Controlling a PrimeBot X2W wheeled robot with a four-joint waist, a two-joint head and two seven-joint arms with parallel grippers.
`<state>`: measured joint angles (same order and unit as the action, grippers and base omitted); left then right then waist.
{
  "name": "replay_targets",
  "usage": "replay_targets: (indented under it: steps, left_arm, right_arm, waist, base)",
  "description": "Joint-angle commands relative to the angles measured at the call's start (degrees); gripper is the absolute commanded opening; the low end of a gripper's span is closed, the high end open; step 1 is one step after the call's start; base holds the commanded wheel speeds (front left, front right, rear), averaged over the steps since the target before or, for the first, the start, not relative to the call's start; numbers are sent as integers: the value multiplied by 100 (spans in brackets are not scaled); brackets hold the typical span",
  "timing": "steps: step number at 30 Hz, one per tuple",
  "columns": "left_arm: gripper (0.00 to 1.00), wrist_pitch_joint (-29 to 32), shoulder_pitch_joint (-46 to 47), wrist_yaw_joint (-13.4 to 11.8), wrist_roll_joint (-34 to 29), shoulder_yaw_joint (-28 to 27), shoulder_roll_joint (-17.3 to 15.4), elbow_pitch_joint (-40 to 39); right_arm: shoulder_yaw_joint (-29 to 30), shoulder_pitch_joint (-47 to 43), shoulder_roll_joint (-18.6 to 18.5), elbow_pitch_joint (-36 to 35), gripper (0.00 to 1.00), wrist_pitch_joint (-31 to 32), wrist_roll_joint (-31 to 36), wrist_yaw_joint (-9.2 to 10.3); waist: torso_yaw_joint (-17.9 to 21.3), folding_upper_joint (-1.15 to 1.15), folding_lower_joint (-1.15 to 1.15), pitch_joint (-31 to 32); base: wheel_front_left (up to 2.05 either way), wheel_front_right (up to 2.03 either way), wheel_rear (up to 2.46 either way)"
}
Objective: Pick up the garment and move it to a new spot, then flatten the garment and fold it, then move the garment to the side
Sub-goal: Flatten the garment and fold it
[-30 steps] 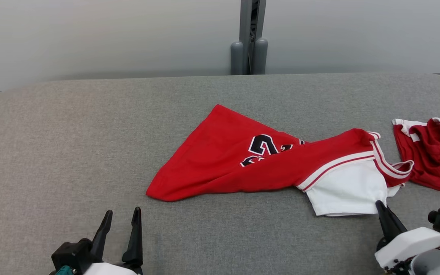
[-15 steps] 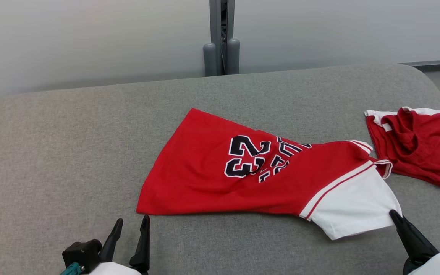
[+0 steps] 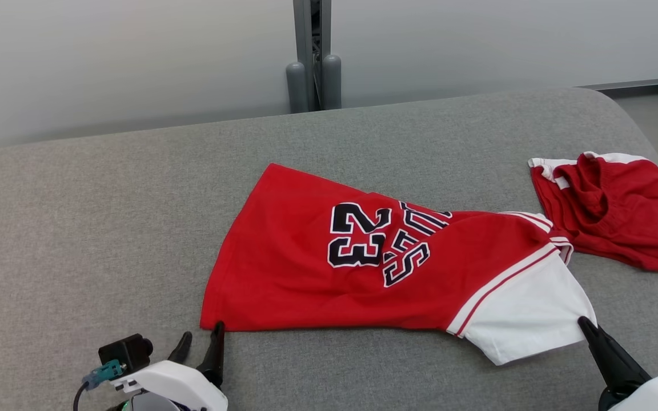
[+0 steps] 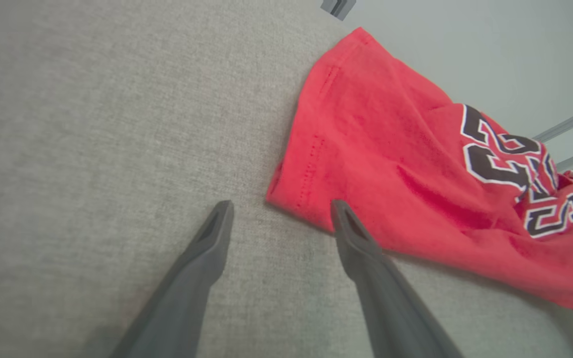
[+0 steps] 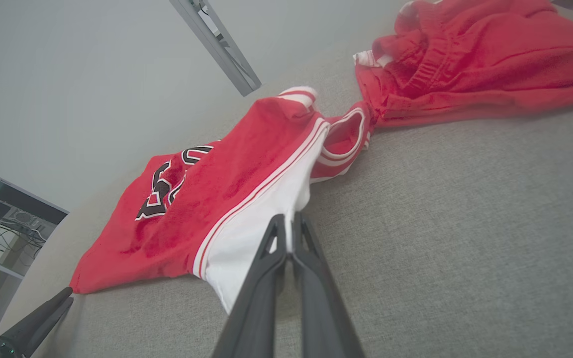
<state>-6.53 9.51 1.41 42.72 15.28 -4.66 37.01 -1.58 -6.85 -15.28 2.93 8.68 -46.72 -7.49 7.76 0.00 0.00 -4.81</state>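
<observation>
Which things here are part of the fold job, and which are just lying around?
In the job: jersey, right gripper shut on its white sleeve, left gripper open at its hem corner.
Lying about: second red garment beside it, grey post behind the table.

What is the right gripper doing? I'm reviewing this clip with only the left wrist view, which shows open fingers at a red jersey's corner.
Observer: The right gripper is shut on the near edge of the white panel at the other end of the jersey.
Operator: Anything else lying on that grey surface?
Observer: Yes, a second red garment lies crumpled to the jersey's right, close beside it.
</observation>
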Motion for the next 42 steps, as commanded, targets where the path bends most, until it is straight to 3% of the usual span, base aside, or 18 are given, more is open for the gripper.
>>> replay_targets:
  steps: [1,7,8,9,11,12,20,25,34,42]
  left_arm:
    - [100,-9,137,45,37,-30,-15,127]
    - [100,-78,530,281,192,45,79,897]
    - [89,-89,576,310,221,65,90,1011]
    - [58,-105,618,341,232,87,99,1116]
    - [24,-137,696,400,259,149,128,1303]
    - [0,-135,725,438,285,188,144,1374]
    - [0,108,810,612,653,639,209,1495]
    - [0,-54,816,626,870,823,185,1349]
    - [0,-291,712,608,2155,592,48,-250]
    - [0,-103,885,598,2693,267,-302,-1586]
  right_arm:
    - [23,60,3,-31,0,20,21,0]
    - [60,111,52,-100,0,131,103,0]
    - [70,113,54,-110,0,130,120,0]
    - [79,116,57,-124,0,145,132,0]
    - [89,123,60,-145,0,178,153,0]
    - [97,121,61,-154,0,185,163,0]
    - [157,136,69,-211,0,257,207,0]
    - [140,178,92,-221,0,230,247,0]
    - [294,569,-32,-510,0,-79,240,0]
    - [538,1315,-190,-576,0,25,239,0]
  waist:
    - [17,0,0,-7]
    - [106,0,0,-14]
    - [121,0,0,-12]
    - [135,0,0,-10]
    - [164,0,0,-3]
    - [175,0,0,-2]
    - [138,0,0,53]
    - [81,0,0,118]
    - [-46,0,0,309]
    - [-124,0,0,496]
  base:
    - [0,0,0]
    - [0,0,0]
    - [0,0,0]
    - [0,0,0]
    - [0,0,0]
    - [0,0,0]
    - [0,0,0]
    - [0,0,0]
    - [0,0,0]
    - [0,0,0]
